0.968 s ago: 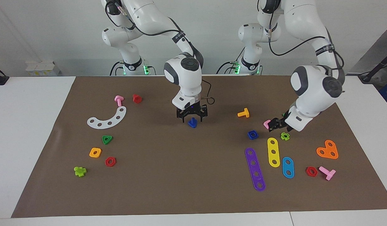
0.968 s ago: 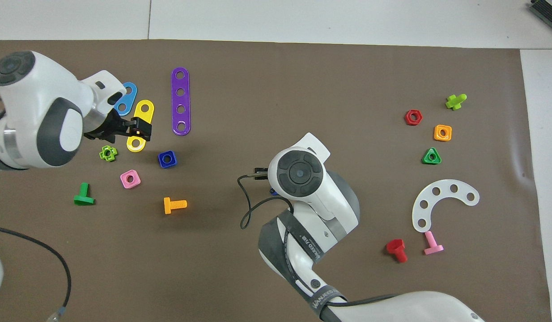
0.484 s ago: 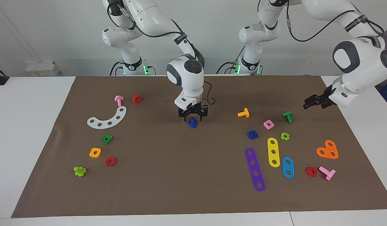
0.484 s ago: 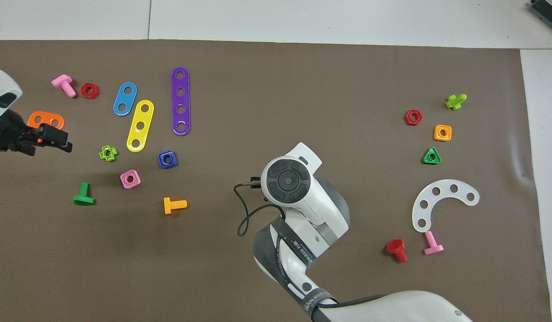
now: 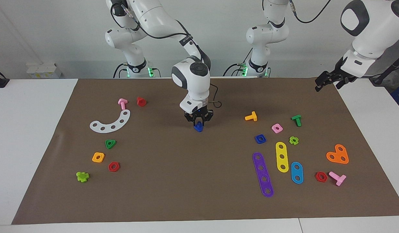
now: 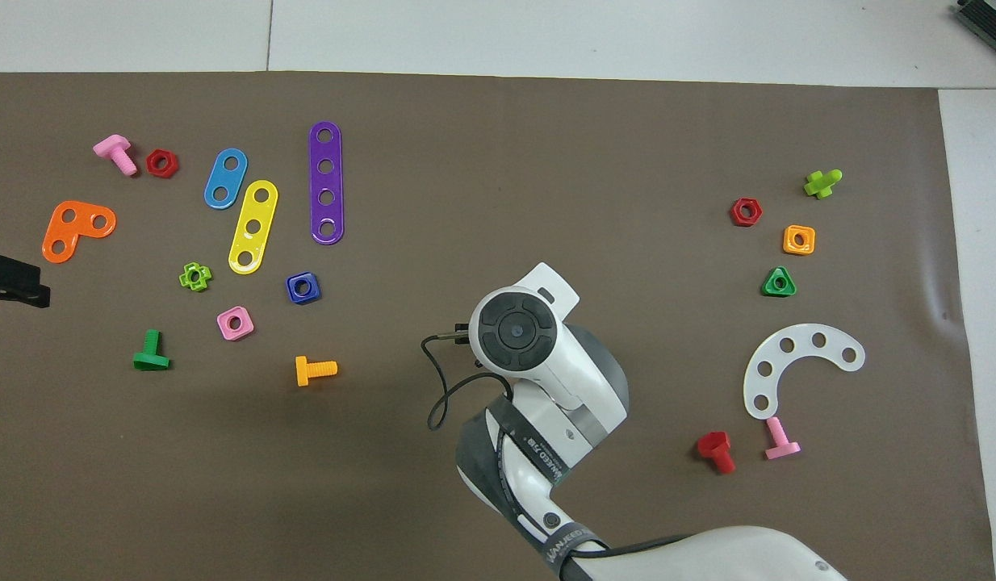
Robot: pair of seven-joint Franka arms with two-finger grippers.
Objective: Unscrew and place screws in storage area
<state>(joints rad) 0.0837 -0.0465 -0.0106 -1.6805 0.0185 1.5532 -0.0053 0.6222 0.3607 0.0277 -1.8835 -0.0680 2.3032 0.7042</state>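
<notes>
The dark-blue bolt (image 5: 198, 128) is low at the middle of the brown mat. My right gripper (image 5: 198, 125) points straight down and is shut on it. I cannot tell whether it rests on the mat. In the overhead view the right wrist (image 6: 516, 331) hides the bolt. The storage area (image 5: 105, 154) is bare mat toward the right arm's end, edged by a green triangular nut (image 5: 110, 143), an orange square nut (image 5: 98, 157) and a red hexagonal nut (image 5: 113, 166). My left gripper (image 5: 325, 80) is raised over the mat's corner at the left arm's end, empty.
Toward the left arm's end lie purple (image 5: 263, 174), yellow (image 5: 282, 157) and blue (image 5: 296, 172) strips, a blue square nut (image 5: 260, 139), a pink nut (image 5: 276, 128), an orange bolt (image 5: 251, 116) and a green bolt (image 5: 296, 120). A white curved strip (image 5: 110, 123) lies near the storage area.
My right gripper's fingers have closed from wide open onto the blue bolt. My left arm has lifted from above the yellow strip and swung up toward its own end of the table.
</notes>
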